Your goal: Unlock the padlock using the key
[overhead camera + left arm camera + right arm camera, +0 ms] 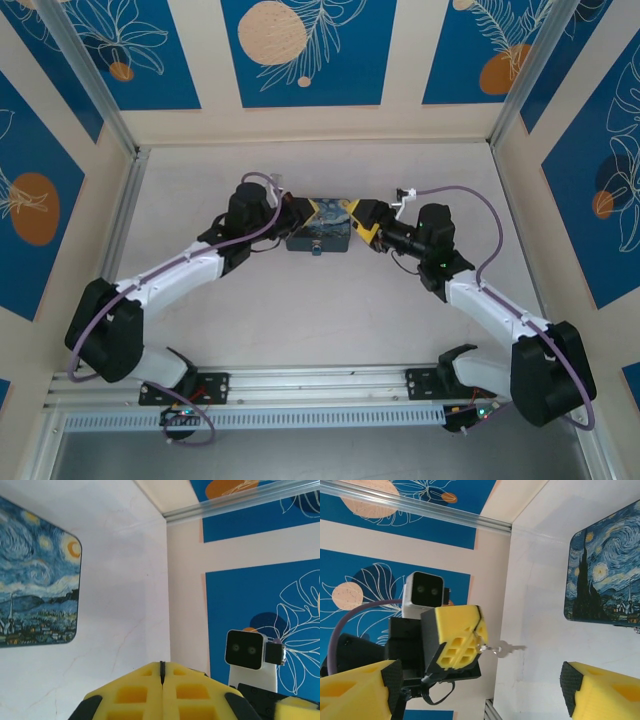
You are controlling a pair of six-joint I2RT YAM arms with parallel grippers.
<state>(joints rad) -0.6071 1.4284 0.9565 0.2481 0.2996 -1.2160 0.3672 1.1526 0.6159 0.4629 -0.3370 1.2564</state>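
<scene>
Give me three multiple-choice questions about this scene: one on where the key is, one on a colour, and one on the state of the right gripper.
1. Where is the key?
A. lying on the tin
B. pinched in the left gripper
C. lying flat on the table

2. What colour are the grippers' finger pads?
A. yellow
B. red
C. green

3. How does the right gripper stand?
A. shut on the key
B. shut on nothing
C. open

Answers:
1. B: in the right wrist view, the key sticks out from between the left gripper's closed pads.
2. A: both wrist views show yellow foam pads.
3. C: its two fingers sit far apart at the bottom corners of its own view.
</scene>
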